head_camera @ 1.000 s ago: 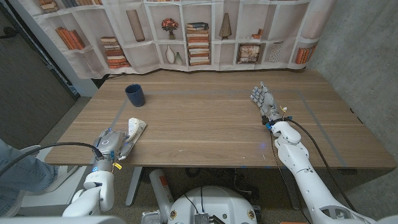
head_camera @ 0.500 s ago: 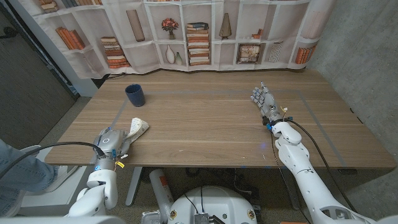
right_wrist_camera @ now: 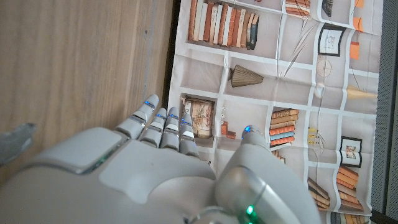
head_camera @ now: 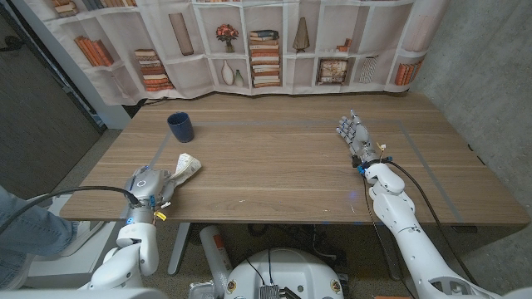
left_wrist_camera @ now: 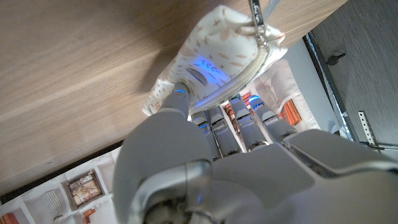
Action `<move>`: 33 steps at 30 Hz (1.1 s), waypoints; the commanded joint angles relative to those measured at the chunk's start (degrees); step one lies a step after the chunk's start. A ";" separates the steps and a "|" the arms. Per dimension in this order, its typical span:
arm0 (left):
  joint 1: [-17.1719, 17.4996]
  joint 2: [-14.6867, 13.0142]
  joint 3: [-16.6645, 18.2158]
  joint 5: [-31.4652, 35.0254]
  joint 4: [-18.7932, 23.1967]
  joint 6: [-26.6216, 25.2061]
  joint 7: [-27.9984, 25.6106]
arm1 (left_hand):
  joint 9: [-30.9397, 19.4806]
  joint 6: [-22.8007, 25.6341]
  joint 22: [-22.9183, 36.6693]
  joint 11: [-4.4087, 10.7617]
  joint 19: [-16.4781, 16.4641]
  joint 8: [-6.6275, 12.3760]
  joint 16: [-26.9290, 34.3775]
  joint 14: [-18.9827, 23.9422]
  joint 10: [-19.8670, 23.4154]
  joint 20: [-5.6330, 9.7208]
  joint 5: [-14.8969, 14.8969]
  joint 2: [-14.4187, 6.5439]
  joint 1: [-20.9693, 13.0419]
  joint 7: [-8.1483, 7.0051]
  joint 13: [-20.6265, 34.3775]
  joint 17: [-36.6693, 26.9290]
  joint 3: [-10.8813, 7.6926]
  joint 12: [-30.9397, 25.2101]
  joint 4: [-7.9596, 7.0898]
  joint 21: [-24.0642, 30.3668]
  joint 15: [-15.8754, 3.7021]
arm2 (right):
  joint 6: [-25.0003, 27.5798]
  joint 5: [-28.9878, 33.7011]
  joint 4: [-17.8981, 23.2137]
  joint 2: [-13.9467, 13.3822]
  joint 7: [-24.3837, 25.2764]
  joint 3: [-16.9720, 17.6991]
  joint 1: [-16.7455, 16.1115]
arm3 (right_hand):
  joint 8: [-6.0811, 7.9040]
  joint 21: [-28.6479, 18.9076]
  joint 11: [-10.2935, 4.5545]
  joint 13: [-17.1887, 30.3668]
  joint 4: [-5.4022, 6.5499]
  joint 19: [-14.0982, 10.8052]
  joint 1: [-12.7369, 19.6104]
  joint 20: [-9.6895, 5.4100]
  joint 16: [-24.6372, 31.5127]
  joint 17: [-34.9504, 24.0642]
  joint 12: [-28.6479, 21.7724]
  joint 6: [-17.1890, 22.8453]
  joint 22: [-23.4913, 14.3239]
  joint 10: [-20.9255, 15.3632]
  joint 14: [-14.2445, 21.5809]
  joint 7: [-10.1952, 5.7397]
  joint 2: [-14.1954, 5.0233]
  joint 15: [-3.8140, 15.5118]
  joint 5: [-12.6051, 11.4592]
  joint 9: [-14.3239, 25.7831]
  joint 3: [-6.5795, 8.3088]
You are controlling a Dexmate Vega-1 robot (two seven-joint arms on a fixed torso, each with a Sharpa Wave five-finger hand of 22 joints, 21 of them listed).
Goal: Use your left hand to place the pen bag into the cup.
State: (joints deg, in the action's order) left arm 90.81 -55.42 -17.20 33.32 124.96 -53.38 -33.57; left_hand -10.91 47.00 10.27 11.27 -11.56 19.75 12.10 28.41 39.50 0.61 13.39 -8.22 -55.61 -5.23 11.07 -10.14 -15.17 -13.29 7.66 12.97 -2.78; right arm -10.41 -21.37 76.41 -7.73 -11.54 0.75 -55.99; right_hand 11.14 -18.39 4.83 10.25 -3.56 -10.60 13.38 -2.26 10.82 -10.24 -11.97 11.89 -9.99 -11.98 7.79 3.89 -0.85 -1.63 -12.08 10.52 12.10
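Cream fabric with a small pattern makes up the pen bag [head_camera: 184, 165], which is grasped by the fingers of the left hand [head_camera: 150, 188] near the table's [head_camera: 274, 166] front left edge. A dark blue cup [head_camera: 180, 126] is seen close behind it. The right hand [head_camera: 353, 135] is held with fingers spread, grasping nothing.

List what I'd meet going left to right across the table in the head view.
left hand → pen bag (the cup stands farther back at about that spot) → right hand
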 commanded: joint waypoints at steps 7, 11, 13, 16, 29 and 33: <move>0.58 -1.26 1.26 -1.27 2.62 -0.28 -1.33 | -0.03 0.58 0.21 -0.16 -0.82 -0.01 0.03 0.59 0.78 -0.07 -0.87 0.27 -0.44 0.08 0.25 -0.07 -0.47 0.32 -0.39 0.37 -5.32 | -0.61 -0.31 0.14 0.23 -0.23 0.31 -0.30 | 0.10 0.16 -0.18 0.29 -0.48 -0.66 0.01 -0.18 0.04 -0.16 -0.22 0.40 -0.30 -0.61 0.78 0.03 -0.48 -0.15 0.04 0.27 0.05; 1.43 -1.40 2.39 -1.44 3.41 -0.04 -1.73 | -0.03 0.68 0.21 -0.21 -0.80 -0.03 -0.04 0.66 0.90 0.21 -1.08 0.37 -0.41 0.16 0.25 -0.07 -0.48 0.41 -0.44 0.32 -5.33 | -0.72 -0.40 0.16 0.31 -0.27 0.33 -0.38 | 0.11 0.21 -0.19 0.29 -0.49 -0.72 0.01 -0.17 0.03 -0.16 -0.19 0.43 -0.31 -0.57 0.77 0.05 -0.50 -0.08 0.04 0.27 0.04; 2.05 -1.57 3.14 -1.57 3.76 0.41 -1.93 | -0.03 0.68 0.21 -0.33 -0.80 -0.07 -0.10 0.67 0.92 0.38 -1.19 0.42 -0.39 0.14 0.26 -0.07 -0.49 0.48 -0.48 0.29 -5.30 | -0.79 -0.43 0.16 0.35 -0.30 0.32 -0.39 | 0.10 0.25 -0.14 0.29 -0.50 -0.73 0.01 -0.18 0.03 -0.16 -0.21 0.42 -0.31 -0.62 0.79 0.10 -0.51 -0.12 0.05 0.27 0.04; 3.23 -1.77 4.67 -2.02 4.26 1.59 -2.14 | -0.03 0.68 0.20 -0.35 -0.81 -0.11 -0.14 0.71 0.98 0.62 -1.29 0.45 -0.36 0.14 0.26 -0.08 -0.49 0.53 -0.51 0.26 -5.41 | -0.91 -0.42 0.17 0.38 -0.34 0.28 -0.42 | 0.11 0.31 -0.06 0.29 -0.52 -0.75 0.02 -0.19 0.02 -0.16 -0.23 0.45 -0.31 -0.69 0.79 0.07 -0.52 -0.13 0.05 0.27 0.04; 7.43 -1.04 11.08 -2.19 5.40 5.60 -1.70 | -0.02 1.00 0.19 -0.10 -0.80 -0.20 -0.34 0.90 1.33 0.87 -1.81 0.77 -0.08 0.21 0.29 -0.09 -0.44 0.80 -0.76 0.10 -5.59 | -0.76 -0.21 1.15 0.34 0.19 0.09 -0.97 | 0.08 0.55 -0.18 0.29 -0.58 -0.86 0.03 -0.19 -0.01 -0.16 -0.19 0.44 -0.32 -0.66 0.79 0.09 -0.58 -0.08 0.07 0.27 0.01; 8.37 -0.51 12.90 -1.75 5.62 6.68 -1.00 | -0.02 1.15 0.18 -0.06 -0.82 -0.20 -0.40 0.93 1.36 0.97 -1.92 0.84 -0.02 0.09 0.29 -0.10 -0.44 0.89 -0.82 0.06 -5.66 | -0.72 -0.22 1.44 0.31 0.38 0.10 -1.17 | 0.09 0.60 -0.22 0.29 -0.59 -0.90 0.03 -0.22 -0.02 -0.16 -0.19 0.48 -0.32 -0.69 0.80 0.08 -0.60 -0.12 0.07 0.27 0.01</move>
State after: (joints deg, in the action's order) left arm 96.26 -56.59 -9.04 31.36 129.70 -51.40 -35.58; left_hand -10.82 47.64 10.26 10.97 -12.36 19.68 11.83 28.97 40.42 1.23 11.81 -8.10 -55.48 -5.02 11.06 -10.14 -15.65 -12.49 7.19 12.96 -2.80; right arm -11.21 -21.72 76.75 -7.40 -11.65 1.00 -56.48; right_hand 11.14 -17.95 4.61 10.25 -3.80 -11.01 13.38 -2.26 10.82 -10.25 -11.97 11.88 -9.99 -12.19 8.10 3.89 -0.85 -1.94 -12.08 10.52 11.86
